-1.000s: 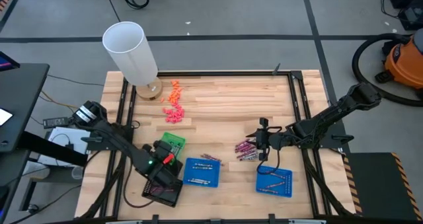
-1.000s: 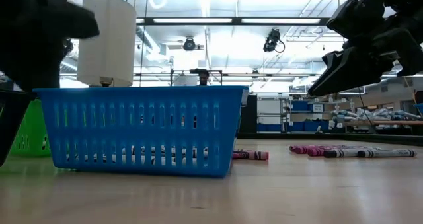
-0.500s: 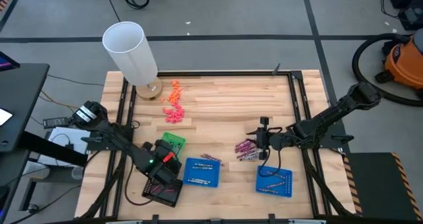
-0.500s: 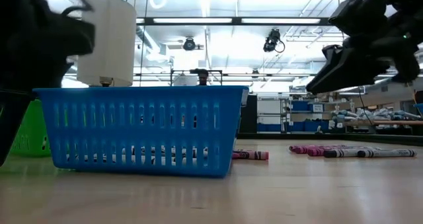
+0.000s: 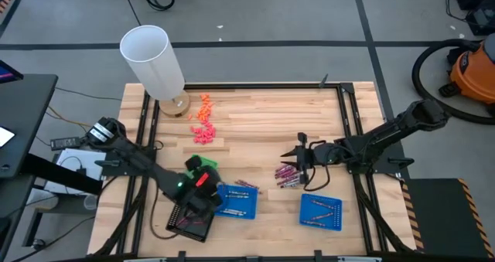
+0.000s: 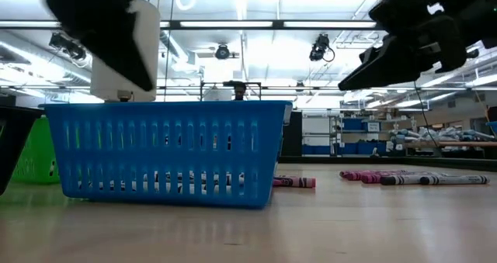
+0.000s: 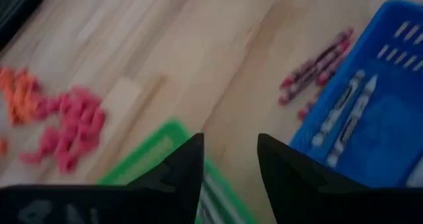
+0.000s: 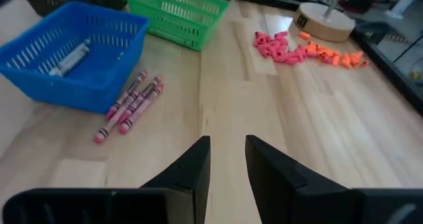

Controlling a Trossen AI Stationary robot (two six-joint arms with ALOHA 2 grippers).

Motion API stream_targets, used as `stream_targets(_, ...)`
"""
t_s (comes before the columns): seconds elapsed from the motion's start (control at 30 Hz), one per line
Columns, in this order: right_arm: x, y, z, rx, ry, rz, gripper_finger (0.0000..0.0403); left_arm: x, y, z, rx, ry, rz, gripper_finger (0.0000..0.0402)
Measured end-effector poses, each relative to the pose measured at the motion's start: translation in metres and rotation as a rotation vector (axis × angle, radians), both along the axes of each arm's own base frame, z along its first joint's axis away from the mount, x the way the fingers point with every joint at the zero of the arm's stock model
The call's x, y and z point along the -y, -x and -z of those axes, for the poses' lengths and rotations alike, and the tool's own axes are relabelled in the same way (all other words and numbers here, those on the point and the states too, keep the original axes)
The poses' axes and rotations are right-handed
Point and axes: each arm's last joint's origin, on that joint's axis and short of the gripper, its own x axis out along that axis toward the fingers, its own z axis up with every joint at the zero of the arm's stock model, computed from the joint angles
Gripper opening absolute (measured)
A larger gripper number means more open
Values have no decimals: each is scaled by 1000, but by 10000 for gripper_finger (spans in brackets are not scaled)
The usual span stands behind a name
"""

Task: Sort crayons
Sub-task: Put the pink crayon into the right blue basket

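Although several thin crayons already lie in the two small blue slatted plastic baskets (image 5: 237, 202), sorting looks only partly done. A pile of pinkish-red, maroon and grey crayons (image 5: 288, 175) lies loose on the pale wooden table (image 5: 263, 115) just right of the left blue basket, a few more (image 5: 247, 185) touching its back edge. Left tool (image 5: 207, 194), empty, fingers spread, hovers at the basket's left. Right tool (image 5: 301, 161), parted and empty, hangs above the pile.

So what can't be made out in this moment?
- High view: what lies in the black basket, partly covered by the left arm.
- High view: colours of the crayons in the right blue basket, too small.
- Low view: the green basket, behind the left blue basket.
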Motion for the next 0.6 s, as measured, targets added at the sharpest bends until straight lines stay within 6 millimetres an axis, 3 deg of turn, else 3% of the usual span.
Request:
stream_targets(0.27, -4, -14, 18, -13, -49, 7, 106, -42, -47, 0, -52, 192, 195, 152)
stream_targets(0.6, -15, -17, 41, -100, -14, -26, 106, -73, -76, -3, -36, 327, 295, 152)
